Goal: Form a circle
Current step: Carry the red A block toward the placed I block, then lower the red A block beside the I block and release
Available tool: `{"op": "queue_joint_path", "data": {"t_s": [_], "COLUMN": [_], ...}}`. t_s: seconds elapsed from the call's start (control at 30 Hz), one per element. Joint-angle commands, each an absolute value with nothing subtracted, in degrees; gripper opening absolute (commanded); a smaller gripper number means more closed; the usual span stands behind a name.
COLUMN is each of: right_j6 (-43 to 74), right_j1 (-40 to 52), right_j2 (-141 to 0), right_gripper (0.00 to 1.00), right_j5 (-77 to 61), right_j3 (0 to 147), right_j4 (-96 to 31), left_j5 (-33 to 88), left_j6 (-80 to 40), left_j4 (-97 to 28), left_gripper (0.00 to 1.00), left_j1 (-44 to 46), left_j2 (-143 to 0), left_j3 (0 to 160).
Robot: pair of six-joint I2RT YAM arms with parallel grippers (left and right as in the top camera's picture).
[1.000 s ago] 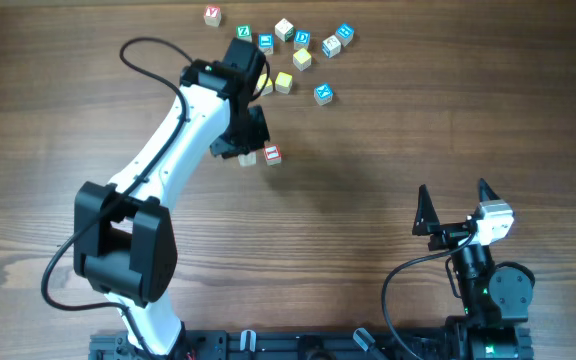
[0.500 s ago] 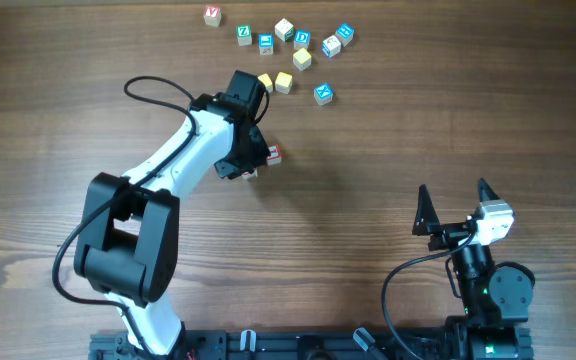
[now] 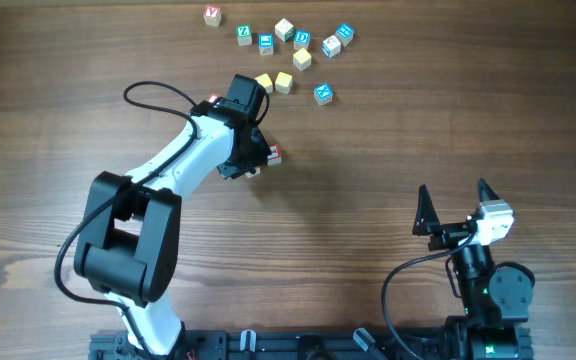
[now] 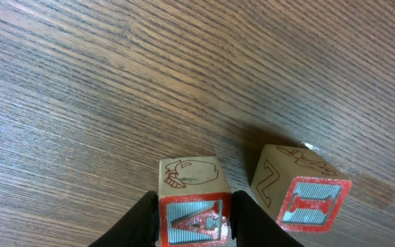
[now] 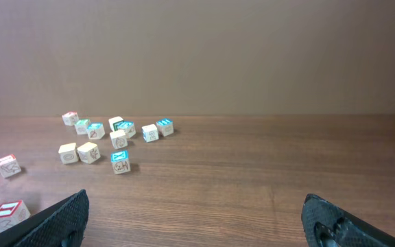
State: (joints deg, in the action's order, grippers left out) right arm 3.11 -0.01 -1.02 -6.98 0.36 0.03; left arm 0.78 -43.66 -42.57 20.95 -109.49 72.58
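The circle [image 3: 274,154], so far two red-lettered cubes at our left gripper [image 4: 194,221], should handle light, stiff and smooth, we judge; pinch flat opposite faces. Bare table [image 3: 388,120] surrounds the tool, the loose scatter [image 3: 303,45] well ahead. Jaws partly closed hold one cube [image 4: 192,195]; our right gripper [image 3: 455,197] gapes empty.

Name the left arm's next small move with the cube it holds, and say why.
The left gripper is shut on a red-lettered cube; a second red-lettered cube lies just beside it, apart. Probably best to nudge the held cube against that neighbour, then release, to start the ring.
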Motion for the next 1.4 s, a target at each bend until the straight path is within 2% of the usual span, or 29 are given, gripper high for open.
{"op": "queue_joint_path", "data": {"t_s": [0.0,0.5,0.8,0.9,0.97,1.0,1.17,1.3,1.37], "right_j6": [2.6,2.6,2.6,2.6,2.6,2.6,2.6,2.6,2.6], "right_j1": [-0.3,-0.3,-0.3,-0.3,-0.3,-0.3,-0.3,-0.3,-0.3], "right_j2": [-1.0,-1.0,-1.0,-1.0,-1.0,-1.0,-1.0,-1.0,-1.0], "right_gripper": [1.0,1.0,1.0,1.0,1.0,1.0,1.0,1.0,1.0], "right_j5": [-6.0,-6.0,-6.0,-6.0,-6.0,-6.0,-6.0,-6.0,-6.0], "right_j3": [0.3,0.3,0.3,0.3,0.3,0.3,0.3,0.3,0.3], "right_j4": [0.3,0.3,0.3,0.3,0.3,0.3,0.3,0.3,0.3], "left_j5": [2.9,3.2,5.4,5.4,5.3,5.3,4.8,3.4,3.1], "left_j6": [-44.6,-54.7,-55.0,-54.9,-54.9,-54.9,-54.9,-54.9,-54.9], "left_j4": [-42.6,-42.0,-41.5,-41.5,-41.5,-41.5,-41.1,-41.0,-40.4], "left_gripper": [0.31,0.29,0.28,0.35,0.46,0.48,0.49,0.43,0.44], "left_j1": [20.8,20.8,20.8,20.8,20.8,20.8,20.7,20.7,20.7], "left_j2": [-109.5,-109.5,-109.5,-109.5,-109.5,-109.5,-109.5,-109.5,-109.5], "left_j3": [72.2,72.2,72.2,72.2,72.2,72.2,72.2,72.2,72.2]}}
